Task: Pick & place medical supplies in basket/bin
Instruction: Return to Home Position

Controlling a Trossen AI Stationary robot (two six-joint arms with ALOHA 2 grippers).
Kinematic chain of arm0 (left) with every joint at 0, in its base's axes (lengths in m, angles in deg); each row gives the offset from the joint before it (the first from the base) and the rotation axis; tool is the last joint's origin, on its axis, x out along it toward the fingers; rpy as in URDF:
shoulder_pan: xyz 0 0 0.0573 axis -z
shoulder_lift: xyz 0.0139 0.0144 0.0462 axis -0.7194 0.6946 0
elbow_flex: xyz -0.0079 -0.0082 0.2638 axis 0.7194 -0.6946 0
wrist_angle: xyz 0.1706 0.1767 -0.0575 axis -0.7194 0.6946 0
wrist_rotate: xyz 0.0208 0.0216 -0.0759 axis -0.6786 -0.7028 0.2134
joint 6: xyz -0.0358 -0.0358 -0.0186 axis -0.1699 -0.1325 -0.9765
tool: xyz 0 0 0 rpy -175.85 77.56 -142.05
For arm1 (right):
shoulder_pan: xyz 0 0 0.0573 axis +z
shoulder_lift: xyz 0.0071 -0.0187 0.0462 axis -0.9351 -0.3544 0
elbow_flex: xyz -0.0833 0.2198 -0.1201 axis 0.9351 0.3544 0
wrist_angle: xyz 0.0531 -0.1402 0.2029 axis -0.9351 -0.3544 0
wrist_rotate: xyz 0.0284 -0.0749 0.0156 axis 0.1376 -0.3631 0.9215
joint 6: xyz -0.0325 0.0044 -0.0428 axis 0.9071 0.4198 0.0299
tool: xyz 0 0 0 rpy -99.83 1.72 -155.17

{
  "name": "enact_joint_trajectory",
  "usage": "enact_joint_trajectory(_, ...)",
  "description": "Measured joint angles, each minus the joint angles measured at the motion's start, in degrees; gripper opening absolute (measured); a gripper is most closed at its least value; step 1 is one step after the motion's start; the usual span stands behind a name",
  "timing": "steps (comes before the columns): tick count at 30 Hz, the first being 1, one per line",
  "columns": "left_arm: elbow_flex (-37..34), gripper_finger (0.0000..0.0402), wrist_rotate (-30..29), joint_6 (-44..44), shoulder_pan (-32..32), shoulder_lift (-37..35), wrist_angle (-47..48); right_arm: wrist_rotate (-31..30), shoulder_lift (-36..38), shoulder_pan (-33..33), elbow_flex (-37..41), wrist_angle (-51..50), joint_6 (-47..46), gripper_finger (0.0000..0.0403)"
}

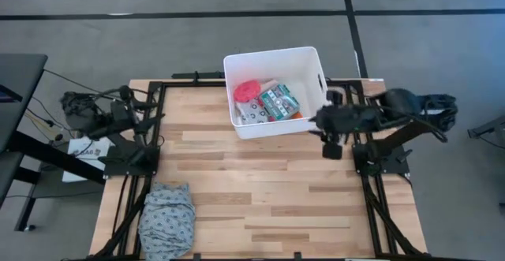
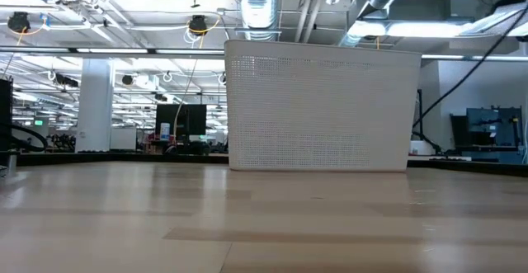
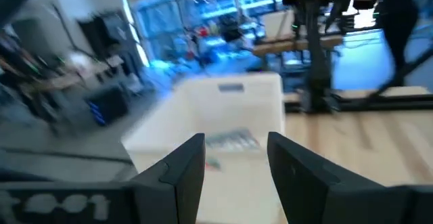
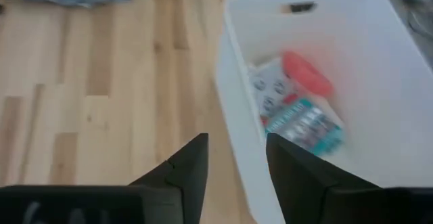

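The right gripper (image 4: 235, 148) hangs spread and empty beside the white bin (image 1: 272, 54) holding the supplies (image 1: 276, 102); the left gripper (image 3: 235, 149), also spread, sits well apart.

No text can be read; print on the white packet (image 1: 251, 113) is too small.

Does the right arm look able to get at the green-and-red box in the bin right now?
Probably yes. The right pincer hangs open and empty beside the white bin, whose top is uncovered, and the green-and-red box lies exposed inside with nothing over it.
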Motion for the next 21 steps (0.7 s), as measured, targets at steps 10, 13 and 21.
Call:
enact_joint_trajectory(10, -22.9, 0.0151, 7.0, -0.6, 0.0, -13.7, -15.1, 4.6, 26.4, 9.0, 43.0, 37.6, 2.8, 0.0142)
enact_joint_trajectory(13, -29.2, 0.0151, 16.7, 5.3, 0.0, -14.2, -29.8, 12.4, 32.6, 10.2, 53.9, 49.2, 5.0, 0.0141)
enact_joint_trajectory(21, -33.2, 0.0151, 18.1, 13.0, -0.1, -14.1, -41.7, 15.3, 42.8, 11.1, 71.0, 62.4, 10.1, 0.0144)
